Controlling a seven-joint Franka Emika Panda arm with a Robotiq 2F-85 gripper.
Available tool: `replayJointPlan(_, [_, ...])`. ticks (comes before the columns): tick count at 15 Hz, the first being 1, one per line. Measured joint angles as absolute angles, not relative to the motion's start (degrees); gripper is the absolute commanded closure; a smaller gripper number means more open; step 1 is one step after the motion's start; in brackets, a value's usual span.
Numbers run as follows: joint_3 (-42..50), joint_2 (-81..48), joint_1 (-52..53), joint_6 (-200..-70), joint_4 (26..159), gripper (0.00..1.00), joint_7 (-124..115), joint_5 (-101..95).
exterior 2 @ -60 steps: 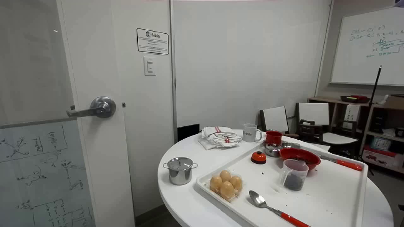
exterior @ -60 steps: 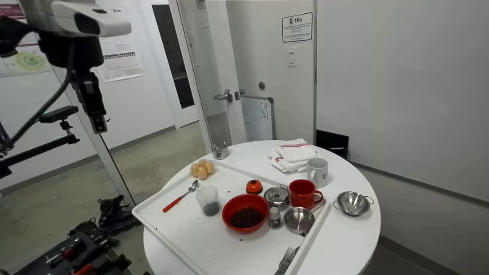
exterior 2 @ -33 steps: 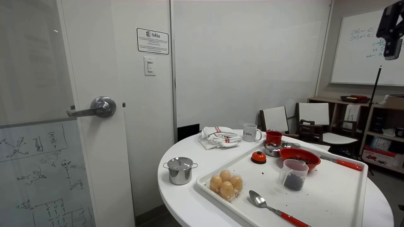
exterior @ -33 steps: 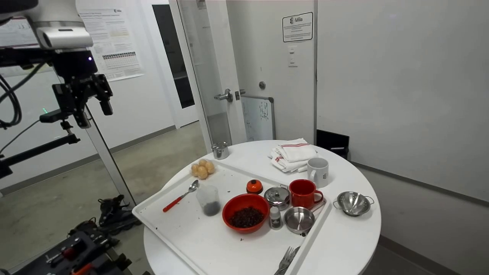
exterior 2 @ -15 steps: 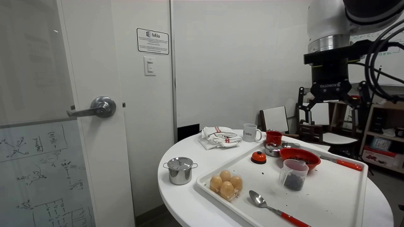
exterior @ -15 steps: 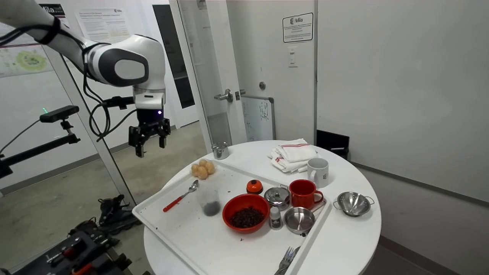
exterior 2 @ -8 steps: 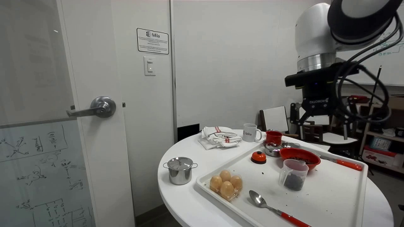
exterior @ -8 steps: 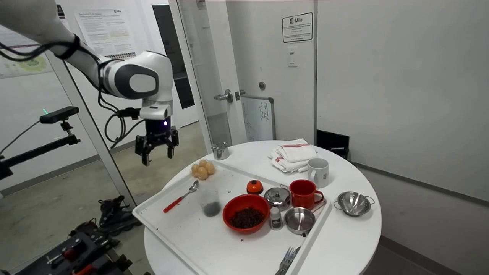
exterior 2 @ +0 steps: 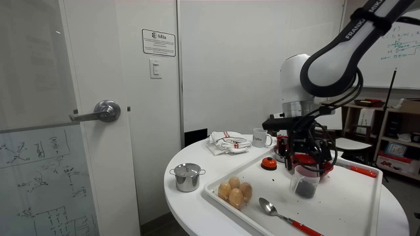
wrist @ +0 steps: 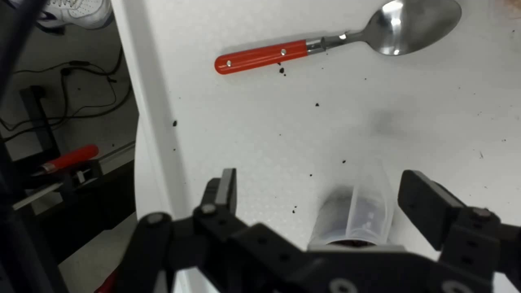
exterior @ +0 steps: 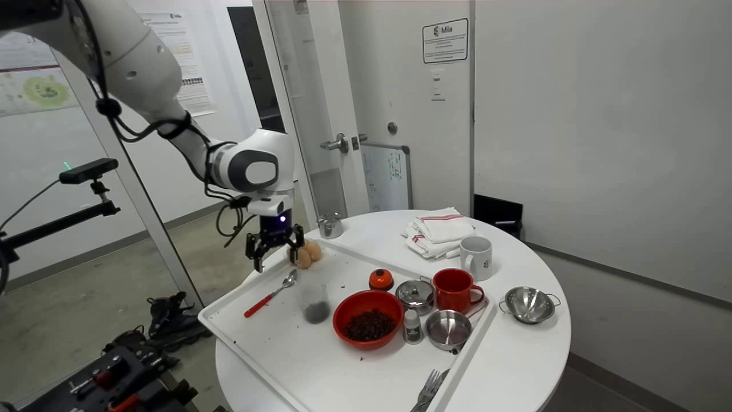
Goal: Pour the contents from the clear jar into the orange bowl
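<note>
The clear jar (exterior: 315, 312) stands upright on the white tray, with dark matter in its lower part. It also shows in an exterior view (exterior 2: 305, 188), its handle facing the eggs, and in the wrist view (wrist: 368, 215), where the gripper body hides part of its mouth. The orange bowl looks red (exterior: 369, 300) and stands beside the jar with dark bits inside; it is partly behind the gripper in an exterior view (exterior 2: 305, 159). My gripper (exterior: 276, 265) is open and empty, above the tray. In the wrist view the gripper (wrist: 323, 195) has its fingers wide apart, the jar nearer the right finger.
A spoon with a red handle (exterior: 263, 305) and a pack of eggs (exterior 2: 235, 192) lie near the jar. An orange-topped timer-like object (exterior: 380, 279), a lidded pot (exterior: 415, 296), a red mug (exterior: 454, 290) and a small shaker (exterior: 412, 327) stand round the bowl. The tray has a raised rim (exterior: 251, 363).
My arm has come in from the upper side, turned the gripper and lowered it towards the tray near the jar. The jar, the bowl and the other objects have not moved.
</note>
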State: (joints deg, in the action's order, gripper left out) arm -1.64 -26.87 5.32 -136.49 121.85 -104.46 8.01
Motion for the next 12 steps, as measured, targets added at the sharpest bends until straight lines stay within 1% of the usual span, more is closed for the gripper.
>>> replayJointPlan(5, [-0.04, -32.44, 6.04, -136.64, 116.09, 0.0, -104.51, 8.04])
replayJointPlan(12, [0.69, -33.33, 5.44, -138.09, 115.13, 0.0, -104.08, 10.08])
